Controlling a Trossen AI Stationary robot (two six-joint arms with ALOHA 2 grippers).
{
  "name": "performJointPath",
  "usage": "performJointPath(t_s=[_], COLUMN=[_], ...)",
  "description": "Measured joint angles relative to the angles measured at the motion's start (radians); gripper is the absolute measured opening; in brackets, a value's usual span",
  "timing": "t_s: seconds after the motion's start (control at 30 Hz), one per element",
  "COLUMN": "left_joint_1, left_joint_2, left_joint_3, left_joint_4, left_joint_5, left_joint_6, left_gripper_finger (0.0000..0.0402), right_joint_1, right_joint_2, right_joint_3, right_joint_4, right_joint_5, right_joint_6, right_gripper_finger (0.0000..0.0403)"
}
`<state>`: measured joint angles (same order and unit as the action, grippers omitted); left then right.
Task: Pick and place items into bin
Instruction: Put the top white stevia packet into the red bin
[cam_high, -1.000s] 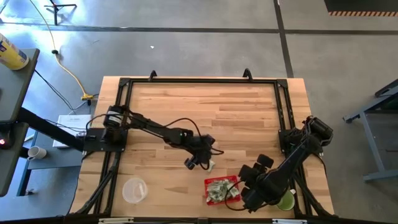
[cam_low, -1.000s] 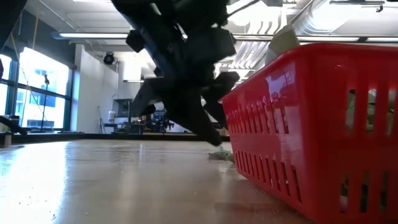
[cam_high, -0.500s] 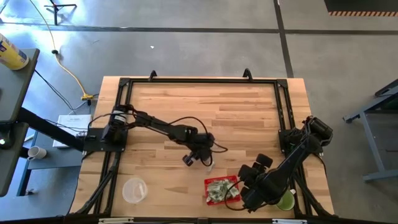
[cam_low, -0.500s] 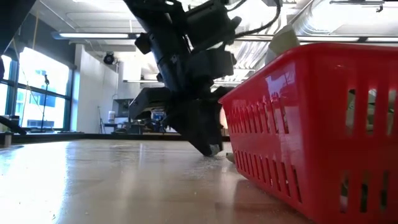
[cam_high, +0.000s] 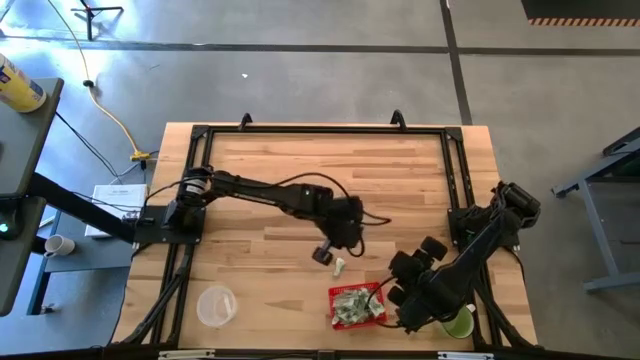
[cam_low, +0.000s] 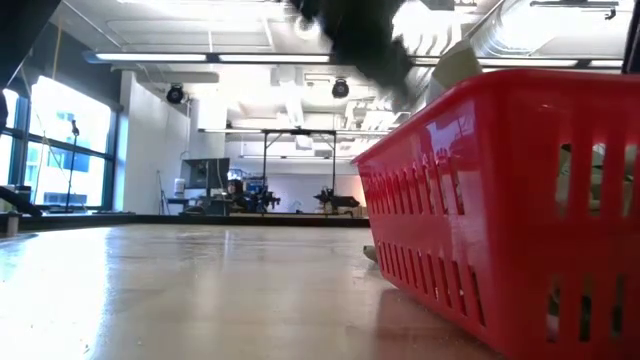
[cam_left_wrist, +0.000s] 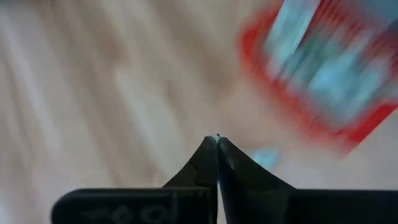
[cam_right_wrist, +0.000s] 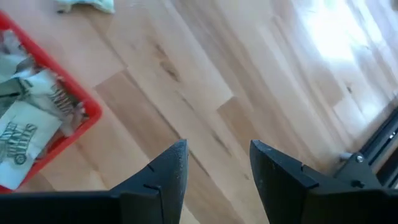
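Observation:
One pale green-and-white wrapped item (cam_high: 340, 266) lies on the wood just far of the red basket (cam_high: 357, 305). In the low view the item (cam_low: 369, 254) rests beside the basket's wall (cam_low: 480, 200). Several more items (cam_right_wrist: 25, 124) lie inside the basket. My left gripper (cam_left_wrist: 217, 139) hangs above the table near the loose item (cam_left_wrist: 266, 157). Its fingers are shut with nothing between them. My right gripper (cam_right_wrist: 217, 155) stands open over bare wood at the basket's right side, its fingers empty.
A clear round container (cam_high: 215, 305) sits near the front left. A green cup (cam_high: 460, 325) stands at the front right, beside my right arm. The black frame rails (cam_high: 320, 130) run along the table's far and side edges, with bare wood between them.
My left gripper has shut beside the loose item without taking it. It has then risen clear of the table, out of the low view's middle. The item stays on the wood by the basket.

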<state>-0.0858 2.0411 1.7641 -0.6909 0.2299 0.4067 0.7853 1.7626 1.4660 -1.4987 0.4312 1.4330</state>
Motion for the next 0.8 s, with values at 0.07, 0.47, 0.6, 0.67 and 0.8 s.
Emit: performJointPath(t_s=[0.07,0.47,0.6,0.67,0.8], left_joint_1=[-0.008,-0.175,-0.168,-0.166,-0.178], left_joint_2=[-0.002,0.132,0.192,0.226,0.257], left_joint_3=[0.069,0.102,0.104,0.104,0.103], left_joint_4=[0.027,0.218,0.288,0.313,0.359], left_joint_5=[0.099,0.391,0.514,0.510,0.457], left_joint_6=[-0.063,-0.330,-0.405,-0.454,-0.505], left_gripper_finger=[0.0024,0.0046,0.0047,0.0050,0.0083], right_joint_1=[0.000,0.057,0.067,0.067,0.067], right_joint_2=[-0.031,-0.201,-0.207,-0.207,-0.207], right_joint_3=[-0.023,-0.215,-0.223,-0.223,-0.223], right_joint_4=[-0.004,0.031,0.056,0.085,0.154], right_joint_5=[0.006,-0.084,-0.122,-0.129,-0.135], right_joint_6=[0.003,0.070,0.078,0.078,0.070], right_gripper_finger=[0.0165,0.0165,0.0165,0.0165,0.0165])
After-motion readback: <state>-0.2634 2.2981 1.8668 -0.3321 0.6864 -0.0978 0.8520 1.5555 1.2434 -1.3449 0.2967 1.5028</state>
